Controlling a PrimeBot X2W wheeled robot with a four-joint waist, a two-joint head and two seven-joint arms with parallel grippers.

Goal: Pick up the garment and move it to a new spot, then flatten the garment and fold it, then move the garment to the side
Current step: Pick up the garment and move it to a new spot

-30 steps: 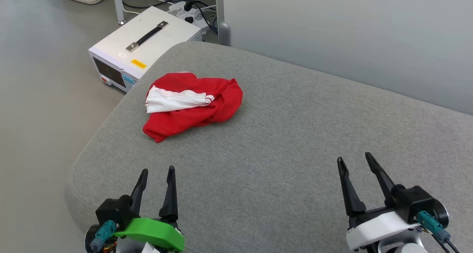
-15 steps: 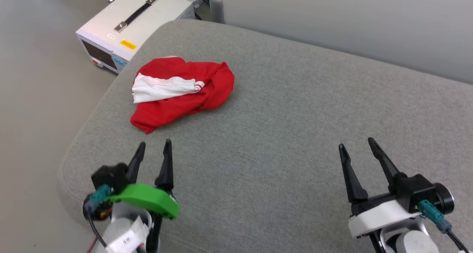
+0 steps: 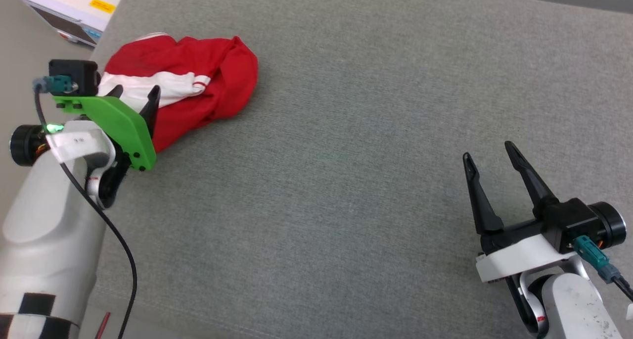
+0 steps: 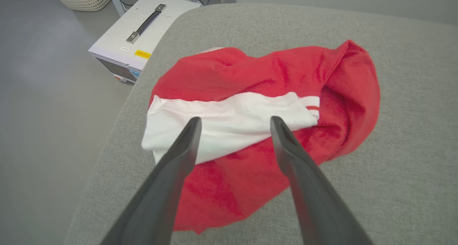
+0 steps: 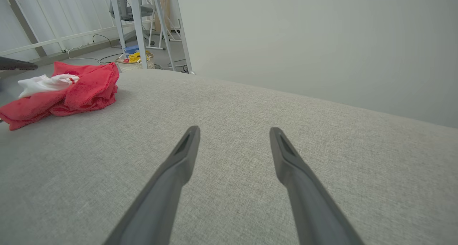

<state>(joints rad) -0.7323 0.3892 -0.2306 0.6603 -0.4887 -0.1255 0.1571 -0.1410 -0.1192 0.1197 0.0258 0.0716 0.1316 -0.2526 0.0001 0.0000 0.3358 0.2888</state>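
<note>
Red garment [image 4: 257, 77], left gripper [image 4: 235, 119] splayed, pointing at it

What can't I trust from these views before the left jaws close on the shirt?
Garment: bunched folds hide its neckline and any print, head and left wrist views.
Its near-left edge: behind the left gripper and green mount, head view.
Whether the jaws touch the cloth: left wrist view cannot settle it.
White box: yellow label too small to read, left wrist view; cut by head view's top edge.

A grey fabric cushion [image 3: 346, 156], perhaps a sofa seat, bears the crumpled garment [image 3: 217, 72] directly before the left gripper [image 4: 235, 121].
</note>
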